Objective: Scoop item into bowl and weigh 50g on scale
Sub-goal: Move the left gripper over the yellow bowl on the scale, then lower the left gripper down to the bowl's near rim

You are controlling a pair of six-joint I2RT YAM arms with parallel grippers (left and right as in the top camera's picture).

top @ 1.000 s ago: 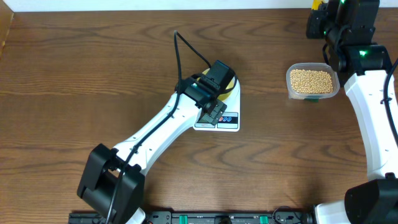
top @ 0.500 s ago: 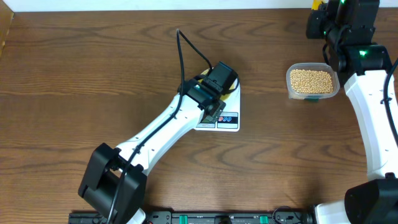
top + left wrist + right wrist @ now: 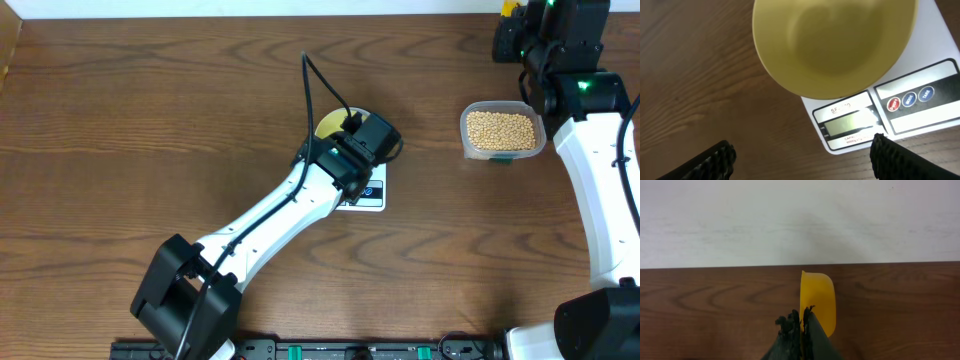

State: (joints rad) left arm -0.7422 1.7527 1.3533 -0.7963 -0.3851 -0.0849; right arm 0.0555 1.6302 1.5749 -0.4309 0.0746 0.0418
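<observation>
The pale yellow bowl (image 3: 835, 45) is empty and stands on the white scale (image 3: 940, 65), above its grey display and coloured buttons. My left gripper (image 3: 802, 165) is open and empty, hovering over the scale's front edge. In the overhead view it (image 3: 365, 148) covers most of the bowl (image 3: 328, 125) and scale (image 3: 372, 198). The tan beans (image 3: 501, 129) fill a clear tub at the right. My right gripper (image 3: 801, 317) is shut on a bright yellow scoop (image 3: 818, 300), held near the table's far edge; in the overhead view it (image 3: 528, 25) is behind the tub.
The clear tub (image 3: 541, 135) stands just below the right arm's wrist. A white wall (image 3: 800, 220) runs along the table's far edge. The left arm's cable (image 3: 318, 85) loops above the bowl.
My left gripper has turned a little over the scale, so more of the bowl's left rim now shows. The right arm and the tub have not moved.
</observation>
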